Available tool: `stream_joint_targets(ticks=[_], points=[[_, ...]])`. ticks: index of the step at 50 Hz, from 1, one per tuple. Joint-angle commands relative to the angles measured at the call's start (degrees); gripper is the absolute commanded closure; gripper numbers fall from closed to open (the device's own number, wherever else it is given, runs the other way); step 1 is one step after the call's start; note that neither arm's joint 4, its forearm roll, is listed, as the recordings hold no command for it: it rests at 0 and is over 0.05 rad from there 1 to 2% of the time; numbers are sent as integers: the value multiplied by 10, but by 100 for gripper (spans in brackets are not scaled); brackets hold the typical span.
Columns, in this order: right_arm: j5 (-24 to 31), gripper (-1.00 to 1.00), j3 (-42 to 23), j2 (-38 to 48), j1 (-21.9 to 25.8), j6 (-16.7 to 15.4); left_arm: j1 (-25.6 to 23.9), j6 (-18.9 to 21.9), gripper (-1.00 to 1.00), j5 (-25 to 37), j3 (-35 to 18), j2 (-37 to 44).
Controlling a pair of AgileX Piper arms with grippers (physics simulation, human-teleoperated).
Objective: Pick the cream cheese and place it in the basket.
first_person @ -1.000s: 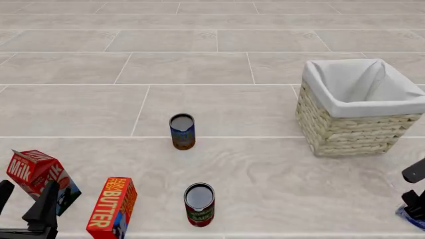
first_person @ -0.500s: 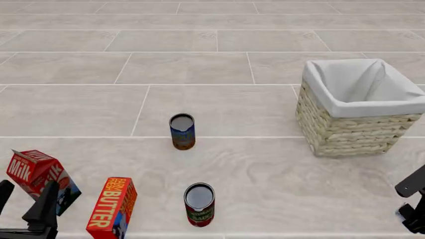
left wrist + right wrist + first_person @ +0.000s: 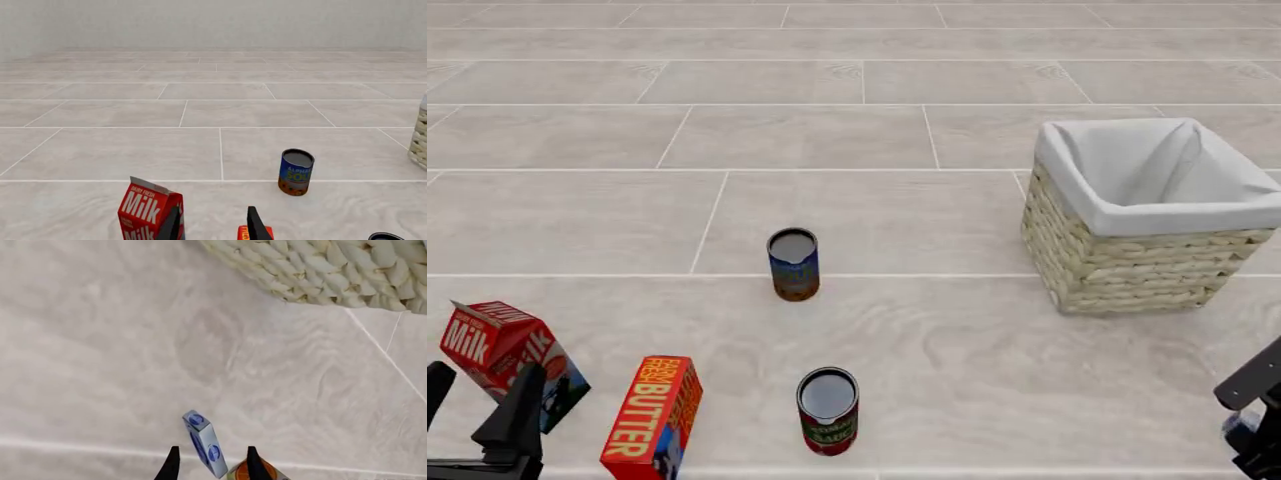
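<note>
Pale grey tiled flooring (image 3: 868,200) is noted throughout. A small flat blue cream cheese box (image 3: 205,443) is standing on edge by the open right gripper (image 3: 209,464) fingers, near the square straw wicker basket (image 3: 1148,262) (white-lined). The left gripper (image 3: 213,224) is held apart, empty.

basket (image 3: 1121,265): rough woven straw, matt white cloth lining | table (image 3: 868,210): smooth matt stone-look tiles | cans (image 3: 827,410): metal, printed labels (slight sheen) | cream cheese (image 3: 203,442): smooth printed card | grippers (image 3: 212,227): matt black
</note>
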Motion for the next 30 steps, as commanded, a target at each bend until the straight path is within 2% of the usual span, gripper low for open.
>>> stream_joint_targets(ticks=[1,14,19,21,30], points=[[-34,-100,-2,43,-21,-13,0,0,-100,0,0,0],[-60,-100,-8,79,-39,-21,0,0,-100,0,0,0],[-80,-100,1,93,-46,-38,0,0,-100,0,0,0],[-100,-100,11,103,-57,-67,0,0,-100,0,0,0],[-99,-100,-1,112,-51,-59,0,0,-100,0,0,0]])
